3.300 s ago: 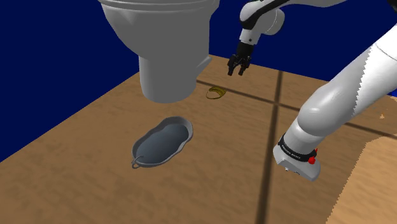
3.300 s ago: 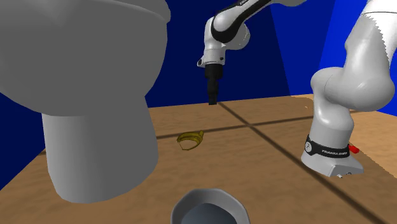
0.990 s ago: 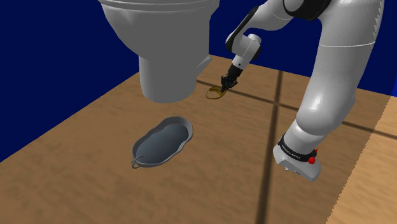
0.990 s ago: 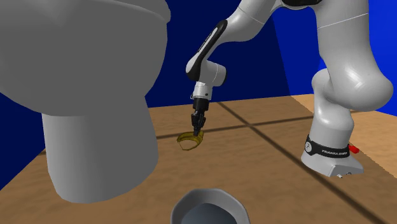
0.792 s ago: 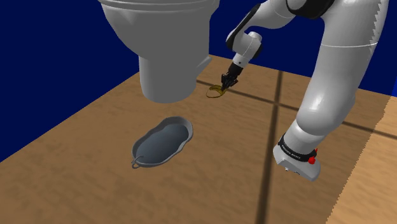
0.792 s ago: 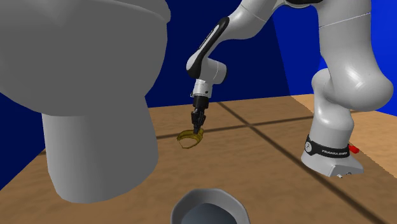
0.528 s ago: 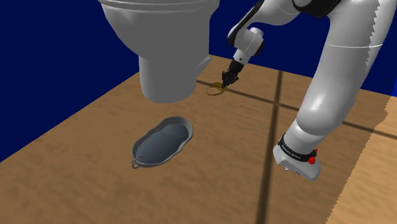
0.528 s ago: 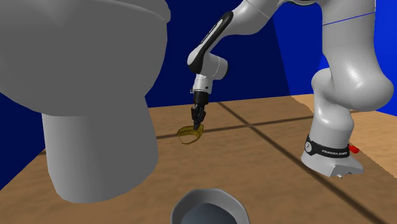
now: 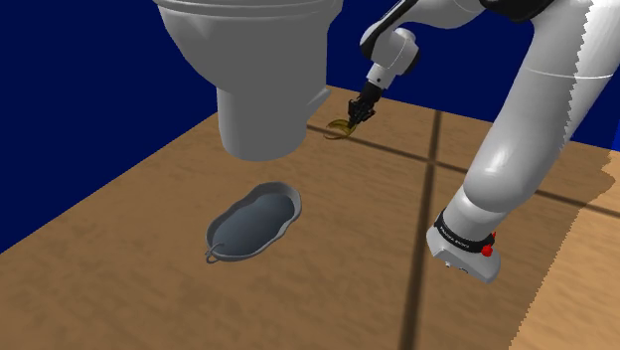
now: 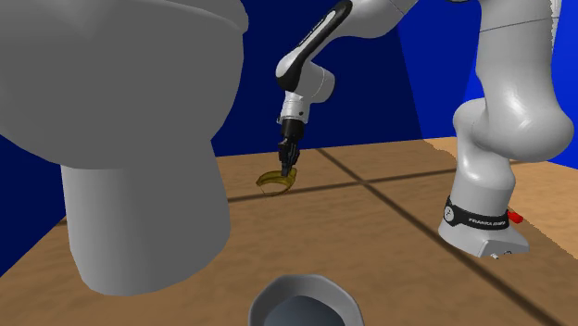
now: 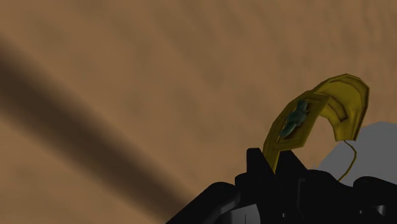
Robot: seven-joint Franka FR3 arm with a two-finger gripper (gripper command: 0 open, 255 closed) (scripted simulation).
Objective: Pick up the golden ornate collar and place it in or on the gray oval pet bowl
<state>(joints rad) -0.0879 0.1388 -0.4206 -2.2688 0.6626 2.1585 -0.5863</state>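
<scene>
Golden collar (image 9: 341,126): thin curved band, green inset. Clenched at one end in the claw (image 9: 356,112), hanging just above the floor (image 9: 149,204), well apart from the grey bowl (image 9: 253,224). Likely light, rigid, slick; end-hold may let it swing.

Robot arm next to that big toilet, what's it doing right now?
The robot's black gripper is shut on a golden collar, which dangles from its fingertips and seems just clear of the wooden floor, beside the base of a large grey toilet. The grey oval bowl sits apart on the floor, nearer the shoulder camera, with nothing in it. So the collar is picked up but not yet carried to the bowl.
</scene>
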